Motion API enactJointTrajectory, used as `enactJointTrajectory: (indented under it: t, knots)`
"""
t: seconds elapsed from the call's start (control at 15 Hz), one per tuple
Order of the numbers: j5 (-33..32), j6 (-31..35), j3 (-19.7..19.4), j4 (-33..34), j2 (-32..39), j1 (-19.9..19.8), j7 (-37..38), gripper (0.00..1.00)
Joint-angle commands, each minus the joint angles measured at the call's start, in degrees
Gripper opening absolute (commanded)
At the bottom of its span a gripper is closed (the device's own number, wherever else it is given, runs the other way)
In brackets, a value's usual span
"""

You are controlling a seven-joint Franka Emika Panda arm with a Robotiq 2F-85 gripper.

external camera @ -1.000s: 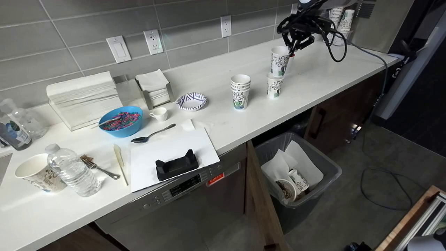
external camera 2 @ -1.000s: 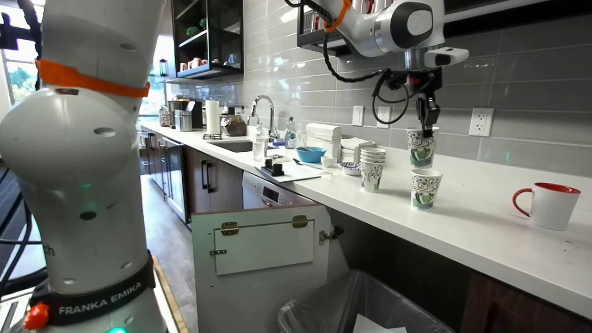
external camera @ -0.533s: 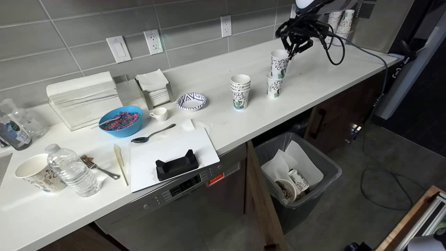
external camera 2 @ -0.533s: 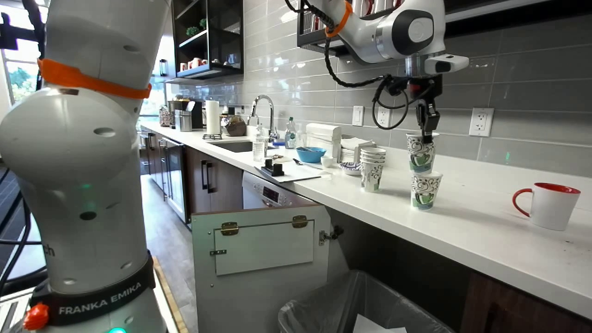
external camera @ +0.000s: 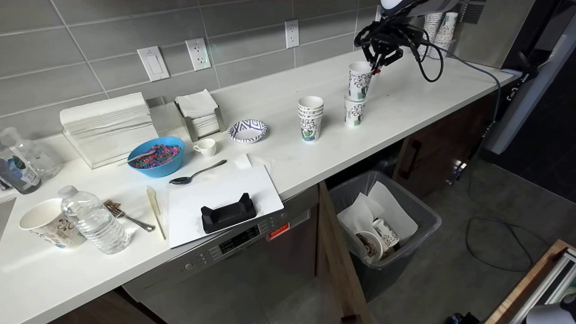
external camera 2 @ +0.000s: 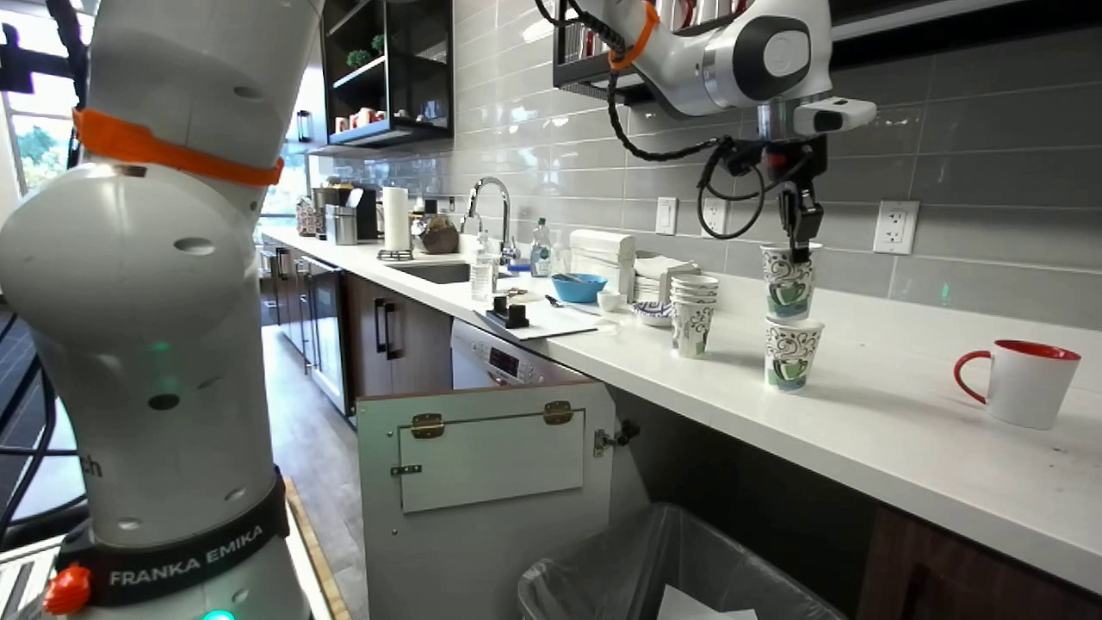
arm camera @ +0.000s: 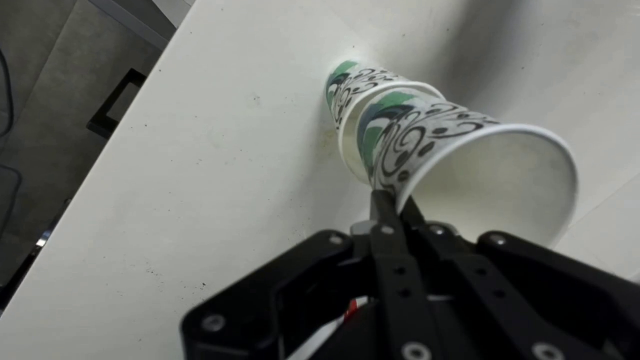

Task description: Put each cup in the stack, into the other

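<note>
White with a scrolling print, the stack [external camera 2: 692, 319] of nested cups stands on the surface [external camera 2: 895, 405], left of the tool [arm camera: 397, 198] in both exterior views; several rims show, so that part looks done. Below the tool and a little to its left, the lower cup [external camera 2: 793, 356] stands upright on the surface. Above it the held cup [external camera 2: 787, 286] hangs from the tool, base at the lower cup's mouth; whether it sits inside or just over the rim, I cannot tell. Nesting these two is, I judge, the step in hand; joining the pair to the stack would then remain. The tool is clamped on the held cup's rim, one tip outside the wall, the other inside, only thin paper between. To the tool's right, in an exterior view, a red-lined mug [external camera 2: 1029, 387] stands well apart.
</note>
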Motion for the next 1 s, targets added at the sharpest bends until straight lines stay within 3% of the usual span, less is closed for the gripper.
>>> enactJointTrajectory:
  t: [0.0,0.4,0.47,0.53,0.93]
  knots:
    - [0.9,0.81,-0.19,1.7,2.01,-0.15,0.54,0.01]
    - [1.11,0.38,-0.17,2.9,4.04,-0.24,0.39,0.01]
    - [1.06,0.13,-0.17,3.15,4.37,-0.2,0.42,0.29]
    - [1.06,0.01,-0.17,3.41,4.71,-0.18,0.42,0.29]
    - [0.99,-0.63,-0.02,4.52,6.99,0.08,0.17,0.74]
